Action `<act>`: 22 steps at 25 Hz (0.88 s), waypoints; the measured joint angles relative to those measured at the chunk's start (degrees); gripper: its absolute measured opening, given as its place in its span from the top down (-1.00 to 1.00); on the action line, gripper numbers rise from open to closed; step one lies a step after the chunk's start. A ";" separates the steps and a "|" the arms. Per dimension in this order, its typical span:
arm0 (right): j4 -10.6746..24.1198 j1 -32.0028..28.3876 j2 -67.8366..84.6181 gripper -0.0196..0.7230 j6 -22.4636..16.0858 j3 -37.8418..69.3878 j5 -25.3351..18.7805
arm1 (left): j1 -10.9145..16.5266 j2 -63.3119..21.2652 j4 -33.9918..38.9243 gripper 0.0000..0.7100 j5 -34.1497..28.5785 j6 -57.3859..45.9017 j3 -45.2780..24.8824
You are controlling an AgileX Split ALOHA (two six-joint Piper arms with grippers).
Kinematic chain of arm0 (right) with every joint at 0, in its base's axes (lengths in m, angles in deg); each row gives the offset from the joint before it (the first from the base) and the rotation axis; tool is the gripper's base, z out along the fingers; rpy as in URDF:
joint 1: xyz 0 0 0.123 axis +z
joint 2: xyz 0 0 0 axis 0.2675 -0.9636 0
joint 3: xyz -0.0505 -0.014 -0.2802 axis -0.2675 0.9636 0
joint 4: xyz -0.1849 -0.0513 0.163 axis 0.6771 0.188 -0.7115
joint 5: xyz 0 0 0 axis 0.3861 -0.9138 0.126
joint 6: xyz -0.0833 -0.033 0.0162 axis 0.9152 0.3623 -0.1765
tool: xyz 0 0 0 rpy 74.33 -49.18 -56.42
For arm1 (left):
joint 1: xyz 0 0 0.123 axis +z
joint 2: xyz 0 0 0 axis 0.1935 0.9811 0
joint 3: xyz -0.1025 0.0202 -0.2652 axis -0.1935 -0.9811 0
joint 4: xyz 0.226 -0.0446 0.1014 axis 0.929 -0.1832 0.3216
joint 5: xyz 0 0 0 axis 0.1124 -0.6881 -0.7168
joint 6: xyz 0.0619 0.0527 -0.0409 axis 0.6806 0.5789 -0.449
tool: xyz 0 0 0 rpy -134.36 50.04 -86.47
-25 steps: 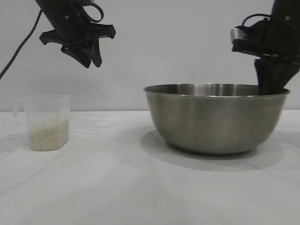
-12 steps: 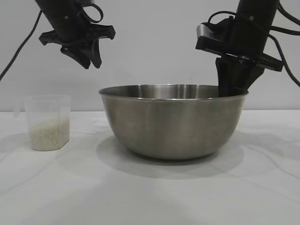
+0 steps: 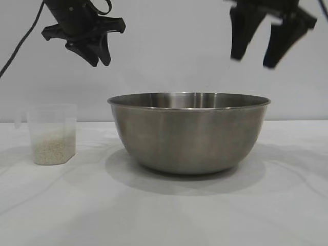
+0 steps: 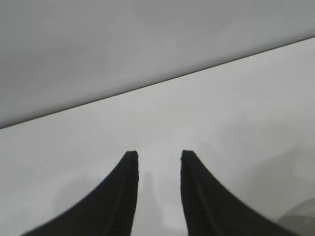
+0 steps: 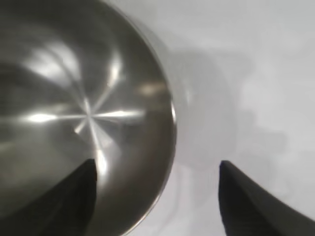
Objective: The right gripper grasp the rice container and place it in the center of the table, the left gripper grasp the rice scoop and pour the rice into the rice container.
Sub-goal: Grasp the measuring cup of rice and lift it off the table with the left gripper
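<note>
Steel bowl (image 3: 188, 132): mid-bench, released, empty. Right end effector (image 3: 254, 56): above its right rim, fingers wide, holding nothing. Cup (image 3: 52, 134) of rice (image 3: 53, 148): upright near left edge. Left end effector (image 3: 96, 57): nearer arm, above it and slightly right, fingers narrow, empty.

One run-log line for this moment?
right pincer: open, above rice container | left pincer: above rice scoop, empty | rice: unpoured
</note>
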 joint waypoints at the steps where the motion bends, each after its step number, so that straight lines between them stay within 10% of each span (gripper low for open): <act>1: 0.00 0.00 3.76 -0.31 0.45 4.85 3.73 | 0.00 0.00 0.00 0.53 0.00 0.00 0.00; 6: 0.00 0.00 19.67 -0.31 1.16 18.82 7.80 | 0.00 0.00 0.00 0.53 0.00 0.00 0.00; 22: 2.63 -0.87 53.80 -0.22 -1.59 25.46 -17.47 | 0.00 -2.44 4.23 0.53 -1.78 0.00 0.00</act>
